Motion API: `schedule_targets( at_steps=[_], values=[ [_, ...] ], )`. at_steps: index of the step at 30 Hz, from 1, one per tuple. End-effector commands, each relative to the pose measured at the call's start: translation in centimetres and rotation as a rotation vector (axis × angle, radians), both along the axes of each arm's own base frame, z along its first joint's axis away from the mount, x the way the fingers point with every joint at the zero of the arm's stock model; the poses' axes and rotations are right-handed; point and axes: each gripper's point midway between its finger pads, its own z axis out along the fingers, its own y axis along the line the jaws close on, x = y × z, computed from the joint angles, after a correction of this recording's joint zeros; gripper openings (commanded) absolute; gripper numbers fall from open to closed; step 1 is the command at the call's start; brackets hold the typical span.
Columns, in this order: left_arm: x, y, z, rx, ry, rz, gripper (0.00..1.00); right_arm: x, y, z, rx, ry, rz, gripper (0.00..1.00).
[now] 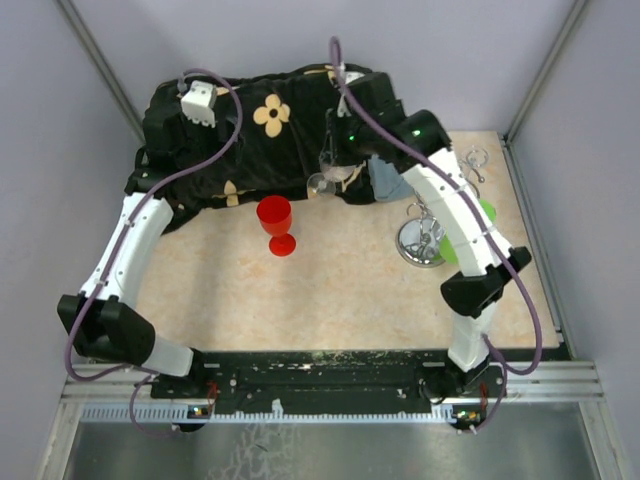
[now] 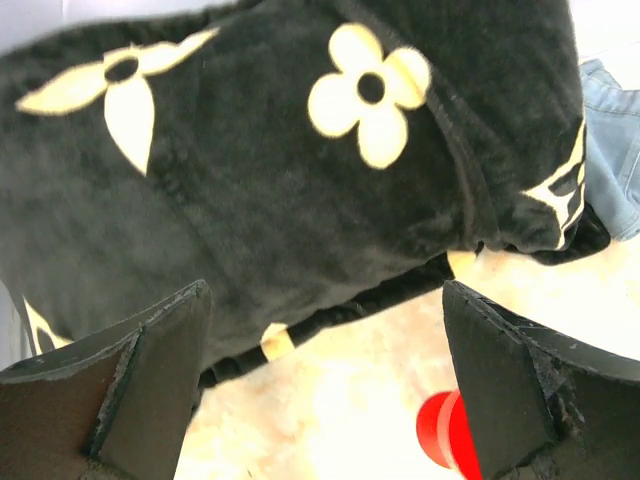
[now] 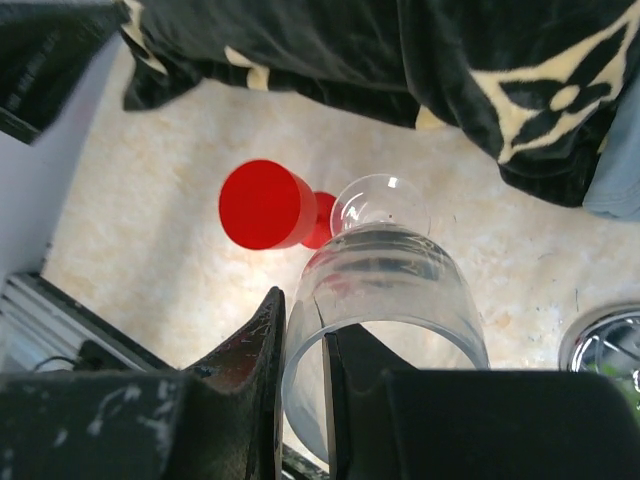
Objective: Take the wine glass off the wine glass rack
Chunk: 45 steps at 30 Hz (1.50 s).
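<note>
My right gripper (image 1: 340, 160) is shut on the rim of a clear wine glass (image 1: 325, 178), one finger inside the bowl and one outside. In the right wrist view the gripper (image 3: 305, 310) holds the glass (image 3: 385, 275) above the table, foot pointing away. The wine glass rack (image 1: 422, 242), shiny wire on a round mirror base, stands to the right of the glass, partly hidden by my right arm; its base edge shows in the right wrist view (image 3: 608, 345). My left gripper (image 1: 200, 100) is open and empty over the black cloth, fingers wide apart (image 2: 325, 400).
A black cloth with cream flowers (image 1: 260, 120) is heaped at the back (image 2: 300, 170). A red goblet (image 1: 276, 225) stands mid-table (image 3: 262, 205). Blue denim (image 1: 385, 180) lies by the cloth. Green pieces (image 1: 487, 210) show beside the right arm. A small silver wire piece (image 1: 475, 160) of the wine glass rack shows far right.
</note>
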Motion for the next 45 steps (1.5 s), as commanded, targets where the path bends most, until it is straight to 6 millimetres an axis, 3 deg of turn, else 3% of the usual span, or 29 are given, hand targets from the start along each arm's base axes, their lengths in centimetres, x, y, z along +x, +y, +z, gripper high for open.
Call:
schedule_targets(
  at_steps=[1, 9, 17, 27, 34, 45],
  values=[
    [-1.2, 1.7, -2.0, -0.129, 0.123, 0.039, 1.00, 1.4, 0.8, -0.8, -0.112, -0.113, -0.079, 0.00],
    [-1.2, 2.0, -2.3, -0.157, 0.143, 0.044, 1.00, 1.2, 3.6, -7.9, -0.223, -0.073, -0.072, 0.00],
    [-1.0, 1.8, -2.3, -0.161, 0.158, 0.034, 1.00, 0.7, 5.3, -13.6, -0.260, 0.008, -0.049, 0.00],
    [-0.6, 1.7, -2.6, -0.165, 0.173, 0.037, 1.00, -0.8, 7.2, -16.8, -0.270, 0.074, 0.007, 0.00],
    [-0.5, 1.7, -2.4, -0.167, 0.173, 0.033, 1.00, -1.3, 7.5, -19.0, -0.286, 0.103, 0.020, 0.00],
    [-0.8, 1.7, -2.7, -0.157, 0.185, 0.028, 1.00, -1.0, 8.0, -20.7, -0.303, 0.135, 0.022, 0.00]
  ],
)
